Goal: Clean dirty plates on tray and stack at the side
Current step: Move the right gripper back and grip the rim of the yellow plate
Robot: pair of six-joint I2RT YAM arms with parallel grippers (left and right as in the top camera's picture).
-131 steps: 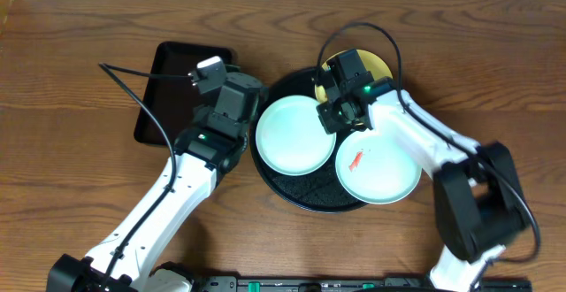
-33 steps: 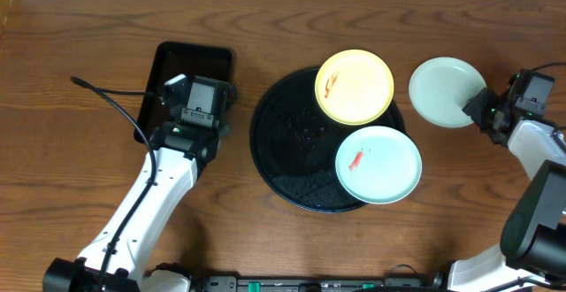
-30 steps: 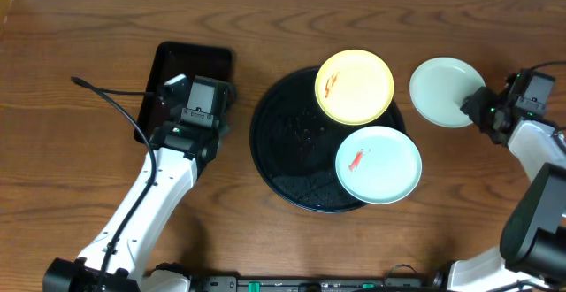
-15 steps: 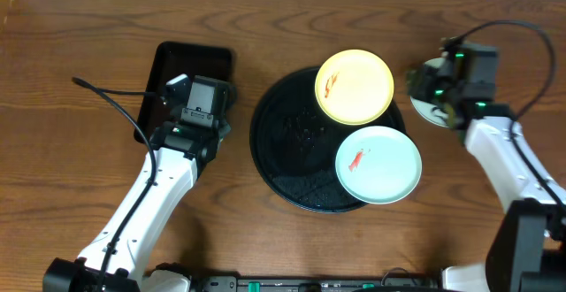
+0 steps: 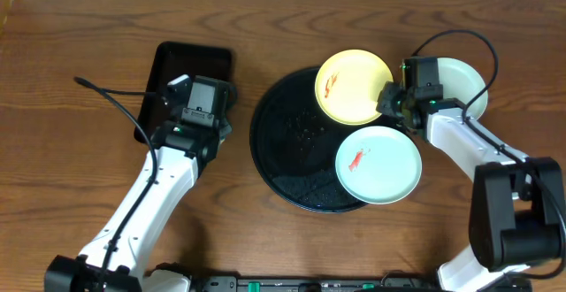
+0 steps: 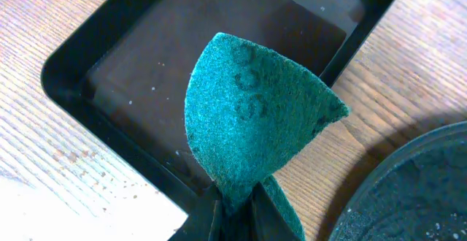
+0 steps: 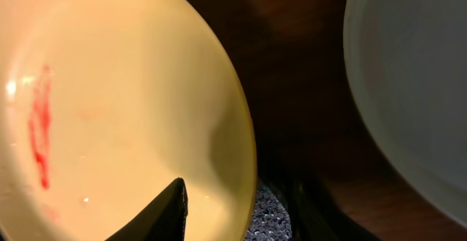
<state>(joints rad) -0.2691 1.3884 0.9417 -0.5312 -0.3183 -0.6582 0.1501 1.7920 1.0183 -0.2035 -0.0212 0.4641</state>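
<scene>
The round black tray [image 5: 283,150] holds a pale yellow plate [image 5: 349,84] with a red smear and a white plate [image 5: 378,164] with a red smear. A pale blue-green plate [image 5: 460,80] lies on the table to the right of the tray, partly under my right arm. My right gripper [image 5: 390,99] is open and straddles the yellow plate's right rim [image 7: 244,131]; one finger [image 7: 169,210] is over the plate. My left gripper [image 5: 200,108] is shut on the teal sponge [image 6: 255,117] above the rectangular tray's edge.
The rectangular black tray [image 5: 168,71] lies left of the round tray and also shows in the left wrist view [image 6: 109,66]. A cable [image 5: 115,93] runs across its left part. Bare wood lies around both trays.
My right gripper let go of the blue-green plate on the table and moved left to the yellow plate's rim. My left arm withdrew earlier to the rectangular tray and now holds still.
</scene>
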